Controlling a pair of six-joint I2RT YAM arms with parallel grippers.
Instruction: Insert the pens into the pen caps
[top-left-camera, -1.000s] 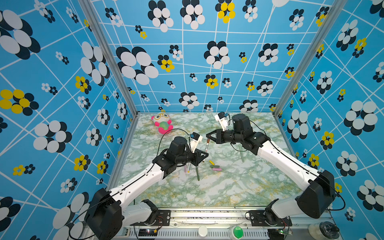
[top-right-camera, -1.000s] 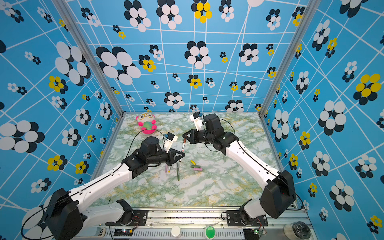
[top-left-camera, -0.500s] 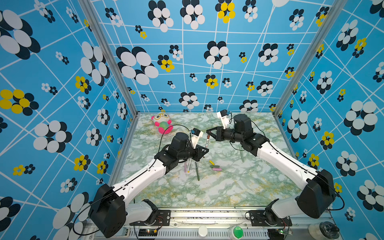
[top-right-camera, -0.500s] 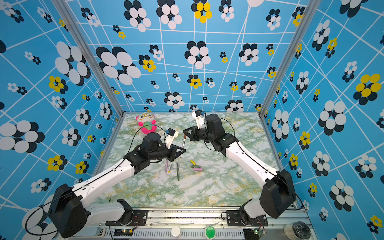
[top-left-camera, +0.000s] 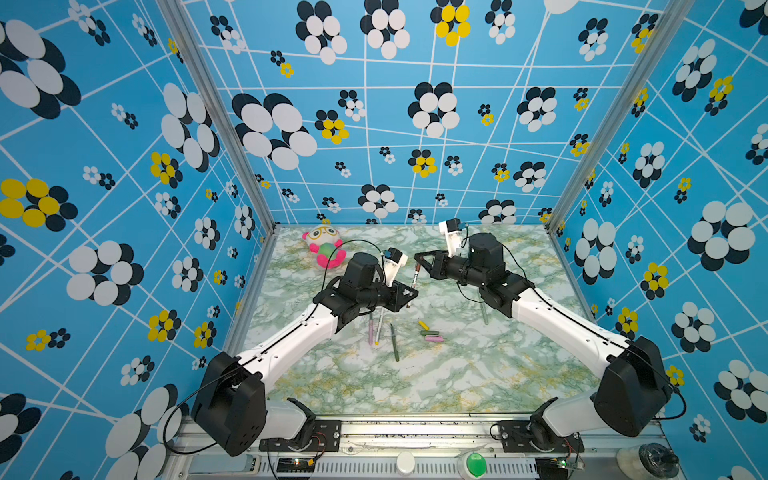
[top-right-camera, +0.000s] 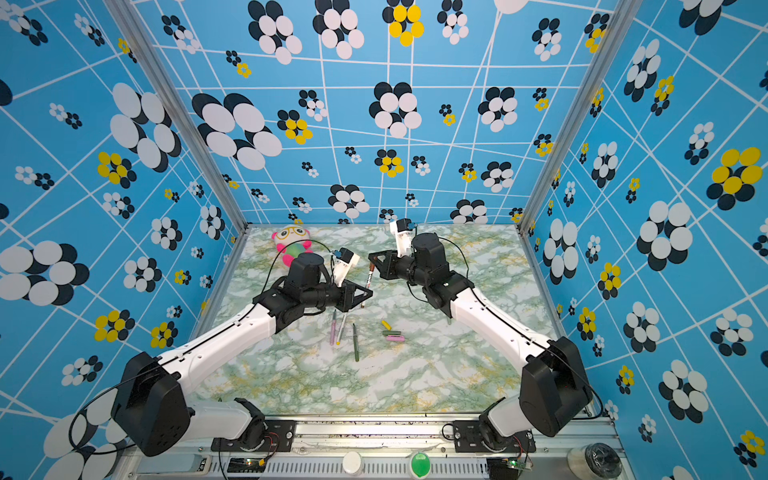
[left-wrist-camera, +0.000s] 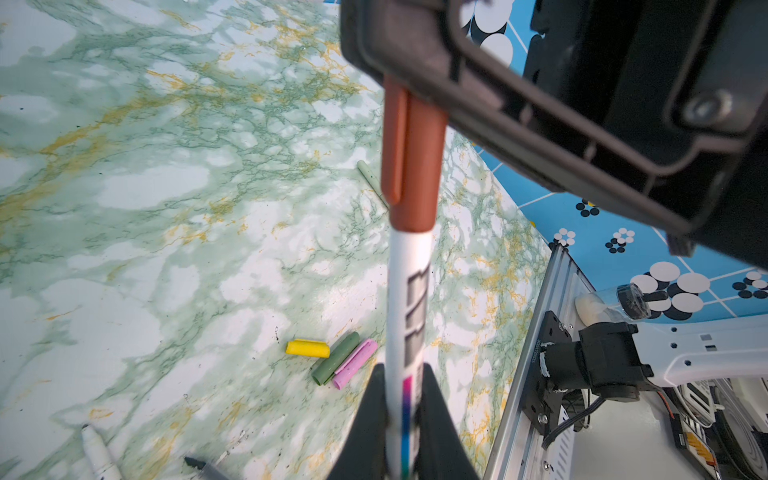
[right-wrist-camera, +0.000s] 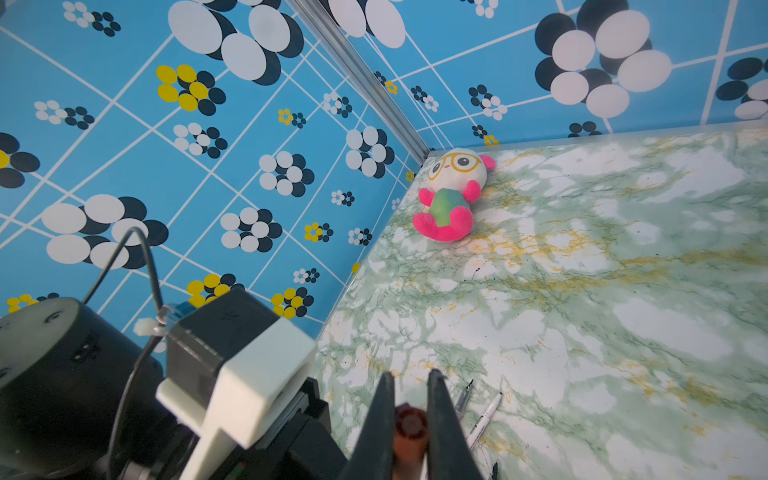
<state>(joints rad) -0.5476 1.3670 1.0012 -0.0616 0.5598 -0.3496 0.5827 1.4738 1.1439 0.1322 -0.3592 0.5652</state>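
Blue walls (top-left-camera: 374, 178) with black, white and yellow flowers stand around a green marble table (top-left-camera: 457, 374). Grey block letters run along the held white pen (left-wrist-camera: 409, 291), but they are too blurry to read. A stripe of pink, purple and blue sits nearer the fingers that hold it. The left gripper (top-left-camera: 411, 296) is closed tight on this pen and holds it up off the table, near the middle. The right gripper (top-left-camera: 419, 258) pinches the brown cap (left-wrist-camera: 411, 158). The cap sits over the end of the pen that points away from the left gripper. Since a second ago the left arm has reached farther in over the table. Both grips are the same as then, and the things on the table lie where they lay. Four more pens lie on the table: a pink pen (top-left-camera: 370, 332), a second white pen (top-left-camera: 379, 330) just beside it, a dark green pen (top-left-camera: 394, 343), and a pale green pen (top-left-camera: 484, 315) partly under the right arm. Three loose caps lie close together: a yellow cap (top-left-camera: 423, 324), a dark green cap (top-left-camera: 430, 333) and a pink cap (top-left-camera: 433, 339). One plush toy (top-left-camera: 324, 247) sits in the far left corner.
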